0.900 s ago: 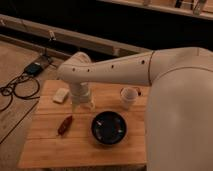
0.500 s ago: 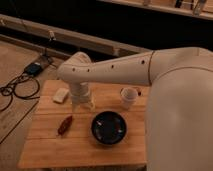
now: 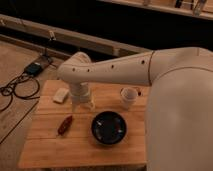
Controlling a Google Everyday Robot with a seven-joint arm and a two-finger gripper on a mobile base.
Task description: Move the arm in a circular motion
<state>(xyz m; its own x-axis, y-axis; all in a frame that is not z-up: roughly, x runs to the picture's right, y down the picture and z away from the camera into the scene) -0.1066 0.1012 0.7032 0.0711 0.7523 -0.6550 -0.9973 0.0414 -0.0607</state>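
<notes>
The gripper (image 3: 83, 106) hangs at the low end of the ribbed wrist, well above the wooden bench (image 3: 50, 147), near its back-left part. It stands part open and holds nothing.

From the wrist the arm (image 3: 115, 70) rises to a rounded elbow, then runs as a thick cream-white tube towards 3 o'clock. There it swells into a very large segment that fills the right side of the view and covers the bench's right edge.

Taken from the gripper, a small white block (image 3: 61, 95) lies near at 10 o'clock and a reddish-brown object (image 3: 65, 125) at 7 o'clock. A dark bowl (image 3: 108, 128) sits at 4 o'clock and a white cup (image 3: 129, 97) at 3 o'clock; none touches another.

Bare planks run along the front and left edges. On the floor to the left lie looped cables (image 3: 14, 90) and a dark device (image 3: 35, 67). A pale rail (image 3: 75, 37) crosses the dark wall behind.
</notes>
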